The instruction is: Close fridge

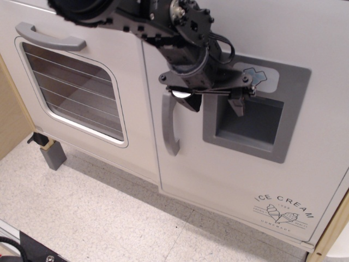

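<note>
The white toy fridge door (229, 180) stands about flush with the oven front beside it. It carries a vertical grey handle (170, 128), a grey recessed dispenser panel (245, 128), a blue ice-cube sticker (255, 76) and the "ICE CREAM" logo (282, 210). My black gripper (214, 102) hangs against the upper door, its fingers spread open and empty. One fingertip (188, 102) is by the top of the handle, the other (239, 105) is over the dispenser panel. Whether the fingers touch the door I cannot tell.
The white oven door (71, 93) with a wire-rack window and a horizontal grey handle (52, 38) is to the left. A small grey block (53, 154) sits under it on the speckled floor. Wooden panels stand at far left (8, 120) and lower right (334, 234).
</note>
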Available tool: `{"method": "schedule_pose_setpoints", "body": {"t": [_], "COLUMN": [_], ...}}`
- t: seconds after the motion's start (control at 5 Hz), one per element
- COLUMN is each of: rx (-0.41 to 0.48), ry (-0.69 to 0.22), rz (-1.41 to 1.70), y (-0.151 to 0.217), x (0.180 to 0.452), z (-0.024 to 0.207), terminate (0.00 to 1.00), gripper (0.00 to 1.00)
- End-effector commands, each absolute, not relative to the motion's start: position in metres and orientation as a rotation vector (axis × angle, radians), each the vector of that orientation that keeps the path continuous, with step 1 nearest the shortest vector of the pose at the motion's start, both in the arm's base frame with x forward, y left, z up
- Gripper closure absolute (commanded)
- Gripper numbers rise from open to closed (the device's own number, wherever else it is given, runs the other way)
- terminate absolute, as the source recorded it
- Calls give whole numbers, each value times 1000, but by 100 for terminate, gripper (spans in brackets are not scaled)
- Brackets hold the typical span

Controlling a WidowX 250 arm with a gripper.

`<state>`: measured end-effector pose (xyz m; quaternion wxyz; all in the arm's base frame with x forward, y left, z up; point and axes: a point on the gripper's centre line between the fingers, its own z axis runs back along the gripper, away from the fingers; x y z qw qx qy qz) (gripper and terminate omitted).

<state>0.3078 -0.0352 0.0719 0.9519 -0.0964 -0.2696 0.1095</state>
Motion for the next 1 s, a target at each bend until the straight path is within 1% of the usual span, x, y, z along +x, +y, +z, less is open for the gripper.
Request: {"method": "schedule_pose_setpoints", "body": {"t": [0.0, 0.2, 0.4, 0.6, 0.8], "rx": [-196, -187, -177, -177, -180], "ry": [-619, -578, -455, -423, -413], "rz": [270, 276, 277, 234, 197], "y": [-18, -15, -6, -3, -4], "x": [330, 328, 311, 289, 270], "z": [90, 93, 93, 96, 95], "terminate": [0, 0, 0, 0, 100], "gripper": [0, 0, 0, 0, 0]}}
